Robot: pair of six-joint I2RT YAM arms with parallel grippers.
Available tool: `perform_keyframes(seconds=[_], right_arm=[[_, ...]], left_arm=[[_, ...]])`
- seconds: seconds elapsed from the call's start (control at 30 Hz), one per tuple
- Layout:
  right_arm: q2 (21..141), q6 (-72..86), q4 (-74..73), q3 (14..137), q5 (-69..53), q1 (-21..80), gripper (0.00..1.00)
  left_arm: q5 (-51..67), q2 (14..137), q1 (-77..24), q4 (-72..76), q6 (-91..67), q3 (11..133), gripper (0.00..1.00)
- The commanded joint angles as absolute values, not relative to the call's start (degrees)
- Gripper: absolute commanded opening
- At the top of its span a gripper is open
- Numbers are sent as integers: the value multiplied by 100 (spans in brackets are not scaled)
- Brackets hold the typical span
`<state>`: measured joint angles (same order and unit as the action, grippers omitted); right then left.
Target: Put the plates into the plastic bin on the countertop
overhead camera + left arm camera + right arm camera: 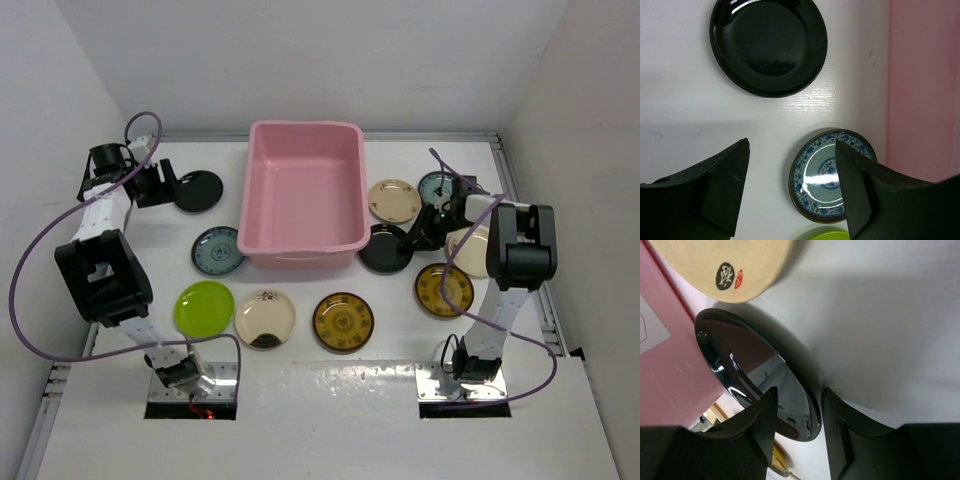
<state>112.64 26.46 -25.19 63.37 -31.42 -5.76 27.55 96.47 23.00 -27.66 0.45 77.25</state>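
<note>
The pink plastic bin (305,190) stands at the middle back of the countertop (330,400) and holds no plates. My left gripper (160,185) is open and empty beside a black plate (197,190). In the left wrist view (792,150) that black plate (769,45) lies ahead and a teal-patterned plate (825,175) shows between the fingers. My right gripper (420,238) is closing on the rim of a second black plate (385,248) next to the bin. In the right wrist view (797,392) this plate (750,370) is tilted, its near edge off the table.
On the left lie a teal plate (217,250), a lime plate (204,308) and a cream plate with a dark patch (265,318). Yellow-brown plates (343,320) (443,290), cream plates (393,200) (468,250) and a teal plate (437,187) surround the right arm. White walls bound the table.
</note>
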Motion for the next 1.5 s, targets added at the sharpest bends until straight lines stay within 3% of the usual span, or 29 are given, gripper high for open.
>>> perform_keyframes(seconds=[0.0,0.07,0.17,0.2,0.4,0.5,0.7,0.8,1.0,1.2,1.33,1.37,1.43,1.47], right_arm=[[11312,2497,-2180,6153,-2760,-492,39],[11294,2435,-2136,6091,-2742,-483,34],[11259,2382,-2083,6056,-2716,-492,3],[11137,2364,-2135,6038,-2690,-501,0],[9700,2504,-2434,6037,-2049,-694,0],[8924,2698,-2540,6266,-955,-616,0],[8481,3085,-2224,7540,252,254,0],[8841,3233,-1811,8199,168,895,0],[11125,3638,-1871,9930,-808,2037,0],[12647,3964,-1899,11214,-1107,2460,0],[13121,3981,-1907,11364,-1134,2575,0],[13131,3981,-1925,11382,-1134,2610,1],[13148,3973,-1925,11364,-1186,2628,13],[13157,3903,-1960,11338,-1195,2645,31]], left_arm=[[2865,9922,2355,-2751,106,7953,70],[2865,10116,2355,-2751,105,7954,70],[2813,10274,2355,-2611,-26,8016,68],[2813,10353,2355,-2610,-26,8016,68],[2409,10521,2355,-2329,-254,8077,67],[2154,10722,2355,-2188,-412,8130,67],[1986,11318,2303,-1890,-852,8436,64],[2126,11644,2373,-1890,-1063,8700,60],[2346,12453,2373,-1653,-1510,9219,61],[2434,12990,2373,-1530,-1888,9439,61],[2706,13175,2320,-1477,-2021,9492,53],[2759,13175,2320,-1477,-2021,9492,46],[2812,13228,2320,-1477,-2083,9492,35],[2812,13228,2320,-1477,-2083,9492,27]])
